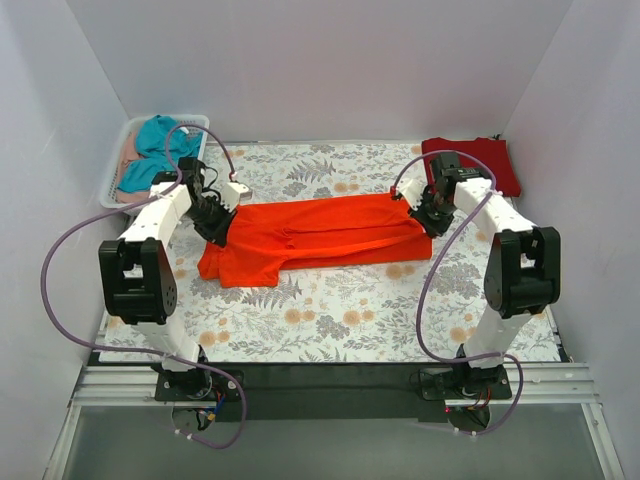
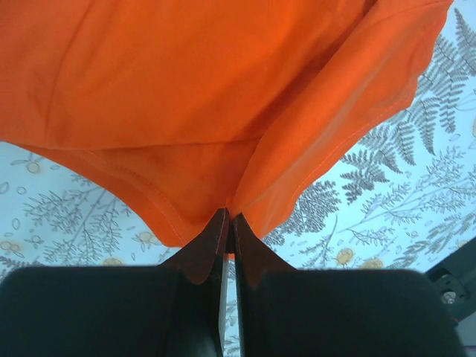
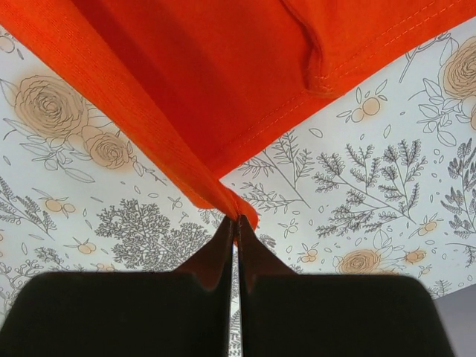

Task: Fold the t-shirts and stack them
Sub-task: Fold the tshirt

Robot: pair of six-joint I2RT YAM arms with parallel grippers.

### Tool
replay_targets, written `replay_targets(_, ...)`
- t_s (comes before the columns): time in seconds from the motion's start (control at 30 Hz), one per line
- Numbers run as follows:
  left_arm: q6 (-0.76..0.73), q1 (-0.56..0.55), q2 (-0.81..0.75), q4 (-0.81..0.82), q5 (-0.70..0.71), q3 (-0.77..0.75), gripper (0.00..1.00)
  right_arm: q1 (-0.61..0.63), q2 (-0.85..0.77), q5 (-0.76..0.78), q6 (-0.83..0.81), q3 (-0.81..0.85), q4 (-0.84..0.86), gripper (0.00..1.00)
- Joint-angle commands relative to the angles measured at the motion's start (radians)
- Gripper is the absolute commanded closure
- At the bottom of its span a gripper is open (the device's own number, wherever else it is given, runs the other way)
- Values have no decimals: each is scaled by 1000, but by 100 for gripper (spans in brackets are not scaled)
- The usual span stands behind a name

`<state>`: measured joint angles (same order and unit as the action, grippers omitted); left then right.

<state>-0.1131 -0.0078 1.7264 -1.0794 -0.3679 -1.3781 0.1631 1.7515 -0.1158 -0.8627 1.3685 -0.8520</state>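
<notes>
Locate the orange-red t-shirt at table centre, spread sideways from 9 o'clock to 3 o'clock on the floral table cover and doubled into a long band. Note the left gripper clamped on a gathered fold partway along the 9 o'clock end, jaws pressed together with cloth pinched at the tips. Note the right gripper likewise pinched tight on a bunched hem corner at the 3 o'clock end. Read the paired grips as a way of keeping the band taut and square, ready for dragging flat or for carrying the far edge over in a further fold. Judge the folding as part-done. Find the crimson t-shirt at 1 o'clock, lying as a compact rectangle near the back wall, close to the orange-red one, probably parked as the base of the stack. Disregard the white basket at 10 o'clock, holding the teal garment and the pale pink garment. Watch for layer slip at either pinch, given so thin a bite.
</notes>
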Motion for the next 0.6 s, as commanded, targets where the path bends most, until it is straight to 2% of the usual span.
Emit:
replay_targets(0.0,6,6,19,32,-8,-53,100,-10,37,-2,-27,69,-24,99)
replay_targets(0.1,7,37,41,50,4,-59,100,-10,77,-2,-22,95,-27,99)
replay_targets(0.57,21,45,162,41,-14,-176,100,-39,171,4,-27,165,-25,99)
